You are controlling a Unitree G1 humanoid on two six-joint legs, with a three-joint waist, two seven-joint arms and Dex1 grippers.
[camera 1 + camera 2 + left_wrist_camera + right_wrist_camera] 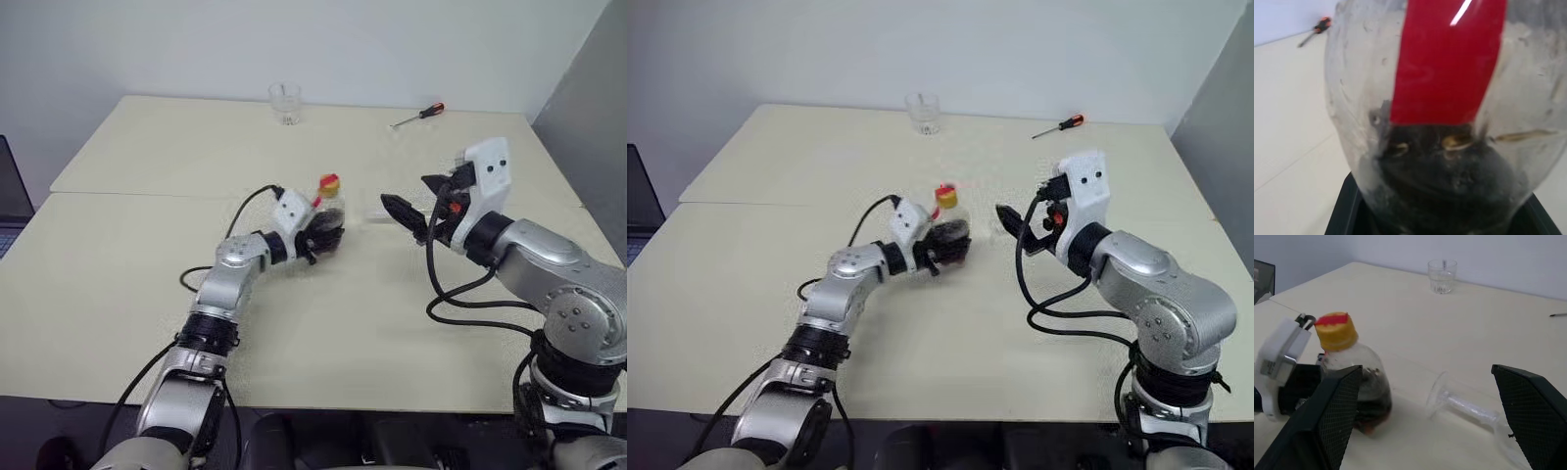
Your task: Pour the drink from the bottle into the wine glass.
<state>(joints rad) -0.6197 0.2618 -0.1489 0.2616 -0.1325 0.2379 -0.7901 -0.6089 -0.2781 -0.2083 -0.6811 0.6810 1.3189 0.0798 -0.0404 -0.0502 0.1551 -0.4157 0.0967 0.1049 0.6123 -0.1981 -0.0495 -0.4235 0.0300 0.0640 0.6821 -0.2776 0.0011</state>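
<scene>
Left pincer (955, 250): my fingers are clamped round the lower body of the bottle (1354, 377), holding it upright.
Bottle: yellow cap on, red label, near the table's (147, 284) middle.
Drink (1374, 401): dark, pooled in the bottle's bottom.
Wine glass (1469, 409): lying on its side on the table, just beside the bottle, between my two pincers.
Right pincer (1437, 418): jaws spread wide, empty, above the lying glass.
Far edge: a tumbler (285, 102), then a screwdriver (419, 115).
</scene>
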